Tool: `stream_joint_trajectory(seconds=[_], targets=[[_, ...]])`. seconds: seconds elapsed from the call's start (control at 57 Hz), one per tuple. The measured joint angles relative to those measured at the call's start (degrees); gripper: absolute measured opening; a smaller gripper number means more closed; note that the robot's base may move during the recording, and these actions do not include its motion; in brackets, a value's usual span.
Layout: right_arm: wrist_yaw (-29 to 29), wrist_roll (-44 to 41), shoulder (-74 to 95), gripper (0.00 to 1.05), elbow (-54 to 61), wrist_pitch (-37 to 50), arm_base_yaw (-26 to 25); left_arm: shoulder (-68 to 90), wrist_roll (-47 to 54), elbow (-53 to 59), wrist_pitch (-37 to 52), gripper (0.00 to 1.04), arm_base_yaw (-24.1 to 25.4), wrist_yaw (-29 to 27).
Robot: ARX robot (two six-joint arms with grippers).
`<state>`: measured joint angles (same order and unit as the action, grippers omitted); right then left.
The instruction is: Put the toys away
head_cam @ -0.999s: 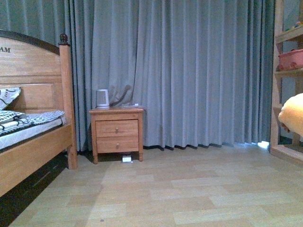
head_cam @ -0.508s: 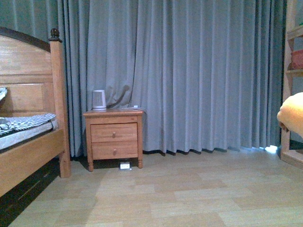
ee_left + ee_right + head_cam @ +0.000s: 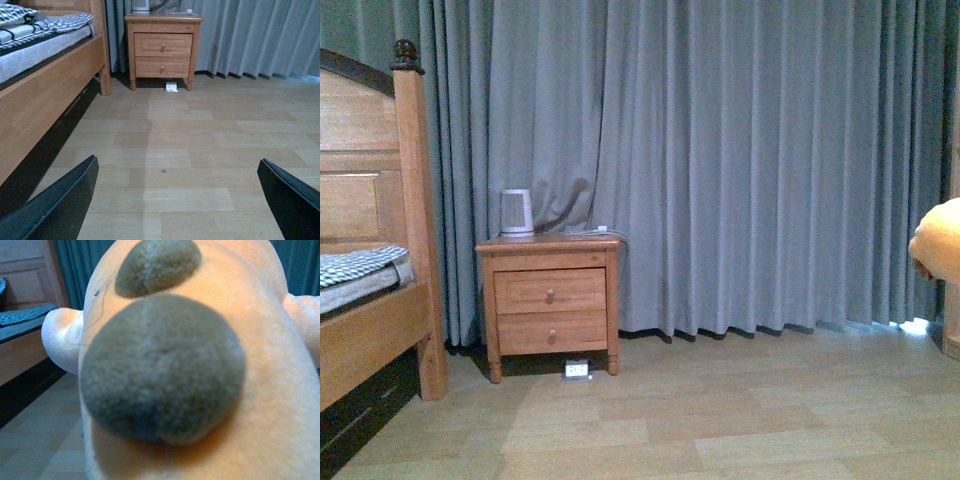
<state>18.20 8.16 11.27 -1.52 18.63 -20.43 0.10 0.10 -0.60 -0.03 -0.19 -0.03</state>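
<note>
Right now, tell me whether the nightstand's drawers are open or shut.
Shut. Both drawers sit flush with the front of the nightstand, with no gap showing in the front or left wrist view.

Left gripper [image 3: 177, 159]: black, perhaps matte wedges.

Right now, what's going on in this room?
The orange plush toy hangs off the floor at the right edge of the front view and fills the right wrist view, so the right arm probably carries it, though its jaws are hidden. The left gripper is open and empty above the wooden floor. Ahead stands a nightstand against a grey curtain, with a bed to its left.
</note>
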Motion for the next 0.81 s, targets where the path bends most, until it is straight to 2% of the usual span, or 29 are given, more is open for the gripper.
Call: stream_joint_trajectory(seconds=[0.806], targets=[[0.02, 0.0, -0.04, 0.2, 0.02, 0.0, 0.0, 0.0, 0.0, 0.0, 0.0, 0.99, 0.0, 0.0]])
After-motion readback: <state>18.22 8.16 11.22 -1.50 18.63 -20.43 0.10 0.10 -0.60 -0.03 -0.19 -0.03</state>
